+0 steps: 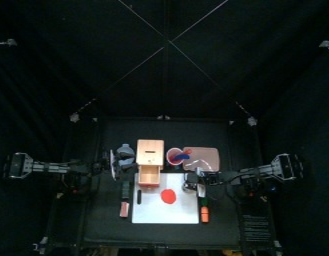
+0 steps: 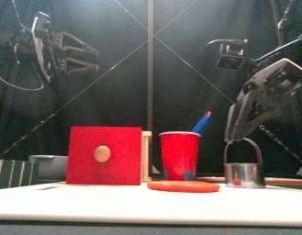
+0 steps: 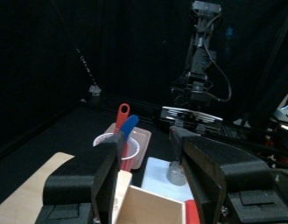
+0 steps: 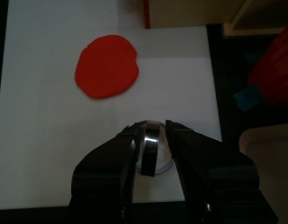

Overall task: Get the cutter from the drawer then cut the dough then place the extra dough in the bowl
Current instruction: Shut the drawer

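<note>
While the left pincer (image 3: 152,164) gapes near the box (image 1: 151,157), the right pincer (image 4: 153,133) clamps the cutter (image 2: 244,174)

**Q:** what kind of place is this?

**A:** robotics lab, my test booth. Black curtains (image 1: 164,60) all round, small black table (image 1: 100,232), my left arm (image 1: 53,168) and right arm (image 1: 264,174) mounted either side.

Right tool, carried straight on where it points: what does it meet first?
Probably the bare white board, since the cutter the right tool holds is beside the red dough, not over it.
</note>
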Robot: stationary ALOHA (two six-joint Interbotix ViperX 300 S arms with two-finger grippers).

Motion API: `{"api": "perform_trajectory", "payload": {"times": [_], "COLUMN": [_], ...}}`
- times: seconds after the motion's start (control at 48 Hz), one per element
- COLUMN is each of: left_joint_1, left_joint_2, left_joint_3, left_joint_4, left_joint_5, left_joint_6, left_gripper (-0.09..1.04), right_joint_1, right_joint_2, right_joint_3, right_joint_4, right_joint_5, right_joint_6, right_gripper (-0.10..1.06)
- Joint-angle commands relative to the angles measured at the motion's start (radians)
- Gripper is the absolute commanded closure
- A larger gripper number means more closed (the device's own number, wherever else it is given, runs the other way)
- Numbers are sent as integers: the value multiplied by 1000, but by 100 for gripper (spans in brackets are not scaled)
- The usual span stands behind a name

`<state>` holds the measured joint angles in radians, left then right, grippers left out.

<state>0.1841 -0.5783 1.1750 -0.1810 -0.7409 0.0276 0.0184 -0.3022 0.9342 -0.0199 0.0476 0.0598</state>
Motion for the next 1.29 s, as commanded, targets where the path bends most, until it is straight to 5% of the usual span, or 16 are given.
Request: {"api": "perform_trajectory", "payload": {"times": [0.021, 0.146, 0.271, 0.479, 0.562, 0.917, 1.292], "left_joint_1": [74, 209, 293, 333, 360, 423, 410], "left_joint_2": [3, 8, 55, 190, 276, 632, 644], "left_joint_3": [-52, -121, -232, -390, -449, -703, -676], "left_joint_4": [-15, -60, 101, 310, 357, 538, 534], "left_joint_5": [17, 218, 517, 670, 713, 920, 934], "left_joint_6": [2, 6, 6, 8, 8, 11, 11], "left_gripper": [12, 12, 15, 34, 35, 35, 35], "right_joint_1": [25, 75, 121, 132, 135, 127, 28], "right_joint_2": [23, 115, 227, 402, 459, 624, 657], "right_joint_3": [-95, -204, -307, -465, -528, -698, -712], "right_joint_4": [6, 20, 21, 20, 15, 12, -97], "right_joint_5": [-5, -26, -26, -28, -26, 32, 67], "right_joint_6": [-2, -2, 0, -2, -3, -8, -9], "right_gripper": [27, 29, 34, 62, 65, 65, 65]}}
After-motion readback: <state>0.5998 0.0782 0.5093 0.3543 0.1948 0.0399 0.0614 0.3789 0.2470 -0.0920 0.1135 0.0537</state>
